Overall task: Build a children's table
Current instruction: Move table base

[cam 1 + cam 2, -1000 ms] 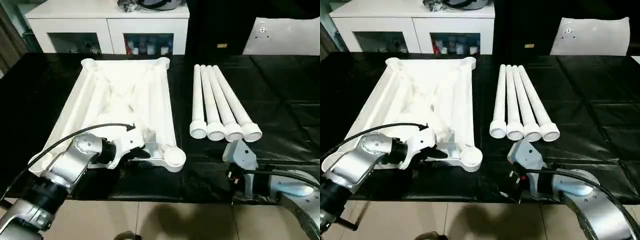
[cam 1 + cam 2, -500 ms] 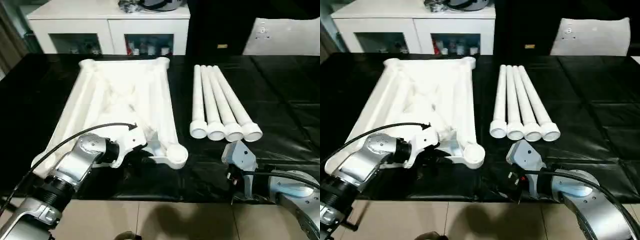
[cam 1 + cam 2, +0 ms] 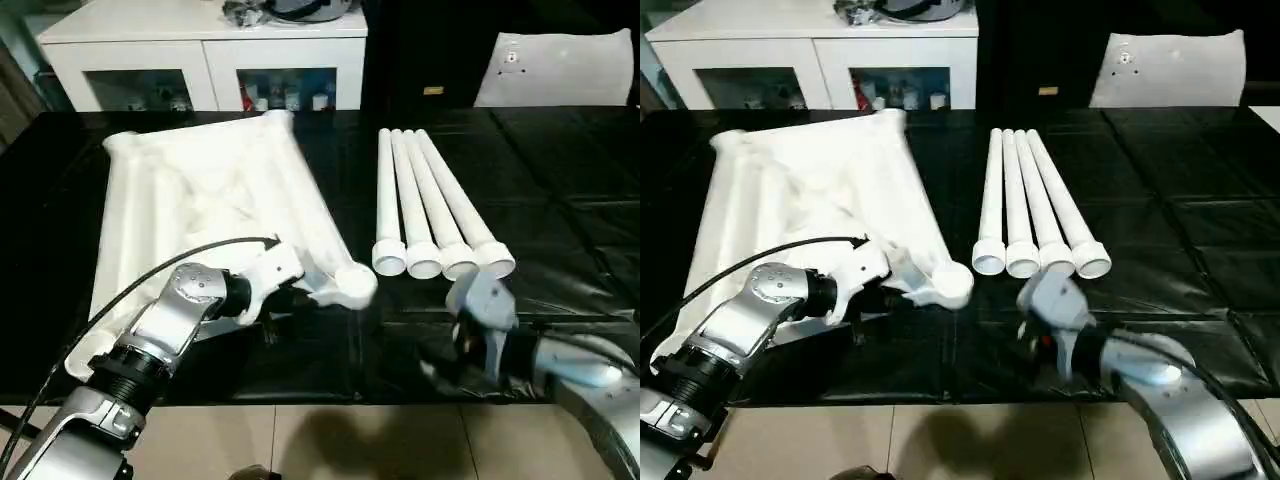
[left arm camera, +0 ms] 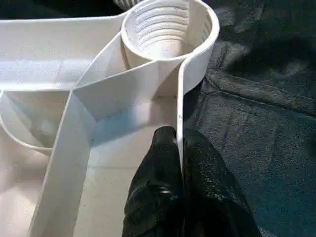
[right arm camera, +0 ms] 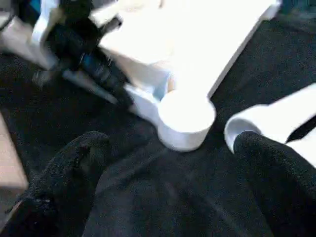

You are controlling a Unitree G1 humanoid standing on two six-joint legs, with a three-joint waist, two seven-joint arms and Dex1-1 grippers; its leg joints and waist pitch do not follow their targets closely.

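The table top lies upside down on the left part of the black desk, ribs up, so its corner sockets are open for the legs. The left end effector pinches the thin side wall of the top close to the near right socket, probably to turn or steady the top. The four legs lie side by side to the right, wide ends near, easy to pick up. The right end effector hovers near them, fingers spread wide and empty. I can read no writing anywhere.
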